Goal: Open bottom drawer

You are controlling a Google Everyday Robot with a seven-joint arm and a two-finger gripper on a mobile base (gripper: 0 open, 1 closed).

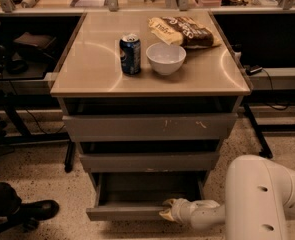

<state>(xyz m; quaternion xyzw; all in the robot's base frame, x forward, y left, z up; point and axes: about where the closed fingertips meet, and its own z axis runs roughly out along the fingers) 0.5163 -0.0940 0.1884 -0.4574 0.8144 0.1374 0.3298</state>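
Gripper: the gripper sat low at the near right, against the top lip of the bottom drawer's front, toward its right end. Whether it was released or clenched could not be told.
Arm: the white arm reached in from the near right corner.
Bottom drawer: the bottom drawer, lowest of three, stood partly open toward the near side, with its grey interior showing.
Other drawers: middle drawer; top drawer, with pale scratches on its front.
Surface: the tan cabinet top bore a blue soda can, a white bowl just to its right, and a snack bag farther back.
Room: speckled floor; a dark shoe at the near left.
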